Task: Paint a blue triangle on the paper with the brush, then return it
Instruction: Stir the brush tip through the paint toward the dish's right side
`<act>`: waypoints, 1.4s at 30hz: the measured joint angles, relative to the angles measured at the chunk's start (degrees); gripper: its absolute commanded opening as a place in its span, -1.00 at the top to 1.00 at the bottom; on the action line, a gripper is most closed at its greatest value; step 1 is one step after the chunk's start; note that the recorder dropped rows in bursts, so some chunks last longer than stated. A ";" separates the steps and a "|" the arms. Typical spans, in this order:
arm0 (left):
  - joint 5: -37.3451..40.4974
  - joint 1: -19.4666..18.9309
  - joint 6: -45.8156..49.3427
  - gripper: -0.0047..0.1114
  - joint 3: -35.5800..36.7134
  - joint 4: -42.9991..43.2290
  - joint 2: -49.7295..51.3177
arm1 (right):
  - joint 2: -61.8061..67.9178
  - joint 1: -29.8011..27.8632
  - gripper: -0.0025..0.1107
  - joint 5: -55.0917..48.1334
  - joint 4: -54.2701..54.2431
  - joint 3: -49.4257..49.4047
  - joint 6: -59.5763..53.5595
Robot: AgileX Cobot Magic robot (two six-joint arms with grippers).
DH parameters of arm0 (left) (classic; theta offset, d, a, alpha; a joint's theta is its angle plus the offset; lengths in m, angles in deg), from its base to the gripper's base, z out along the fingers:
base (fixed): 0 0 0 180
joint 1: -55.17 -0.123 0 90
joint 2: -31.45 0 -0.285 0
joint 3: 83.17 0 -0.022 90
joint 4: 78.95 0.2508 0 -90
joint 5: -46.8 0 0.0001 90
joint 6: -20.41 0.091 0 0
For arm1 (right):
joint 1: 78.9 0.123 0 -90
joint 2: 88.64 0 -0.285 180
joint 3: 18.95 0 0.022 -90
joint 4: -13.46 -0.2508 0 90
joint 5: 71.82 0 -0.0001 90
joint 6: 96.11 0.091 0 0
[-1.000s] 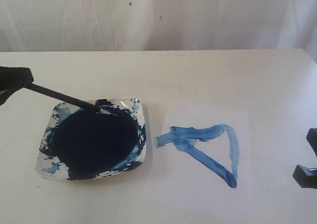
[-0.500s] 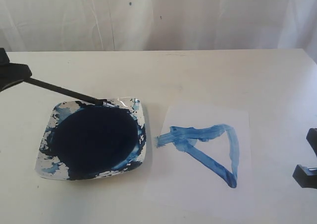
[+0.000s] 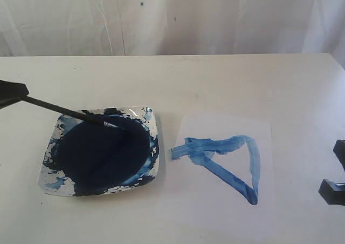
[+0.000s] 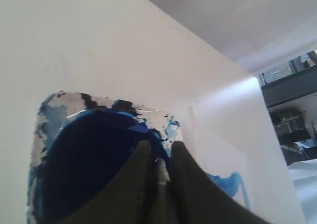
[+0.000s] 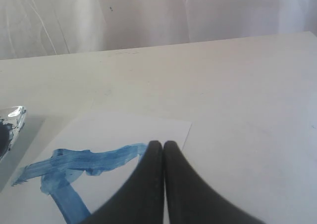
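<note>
The brush (image 3: 64, 110) slants from my left gripper (image 3: 16, 91) at the left edge down to the paint dish (image 3: 152, 126). Its silvery ferrule lies just inside the dish's far rim and its tip touches the dark navy paint pool (image 3: 102, 152). In the left wrist view my left gripper (image 4: 158, 149) is shut on the brush's black handle (image 4: 162, 168). The blue triangle (image 3: 229, 160) is on the white paper (image 3: 221, 201), right of the dish. My right gripper (image 3: 333, 187) rests at the right edge; the right wrist view shows it (image 5: 159, 145) shut and empty, over the paper (image 5: 124, 127) and triangle (image 5: 86, 160).
A white curtain (image 3: 172, 17) hangs behind the table's far edge. The white tabletop (image 3: 226, 87) runs behind the dish and paper. The dish's corner (image 5: 12, 116) shows at the edge of the right wrist view.
The left gripper has dropped at the left edge. The brush now lies lower and reaches farther into the dish, ferrule over the paint. The right arm has not moved.
</note>
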 measured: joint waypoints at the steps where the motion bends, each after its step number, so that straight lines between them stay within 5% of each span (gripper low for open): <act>1: -0.28 -0.51 -0.01 0.92 -0.14 0.92 0.72 | 0.00 0.00 0.96 0.00 0.00 0.00 0.00; 15: 5.51 -5.19 0.61 0.92 -0.71 0.43 10.66 | 0.00 0.00 0.96 0.00 0.00 0.00 0.00; 35: 6.65 -5.20 0.41 0.91 -0.83 -1.49 14.71 | 0.00 0.00 0.96 0.00 0.00 0.00 0.08; 38: 6.30 -5.20 0.41 0.73 -0.83 -1.94 14.71 | 0.00 0.00 0.96 0.00 0.00 0.00 0.08; 42: 4.88 -5.20 0.28 0.21 -0.83 -2.24 14.71 | 0.00 0.00 0.96 0.00 0.00 0.00 0.08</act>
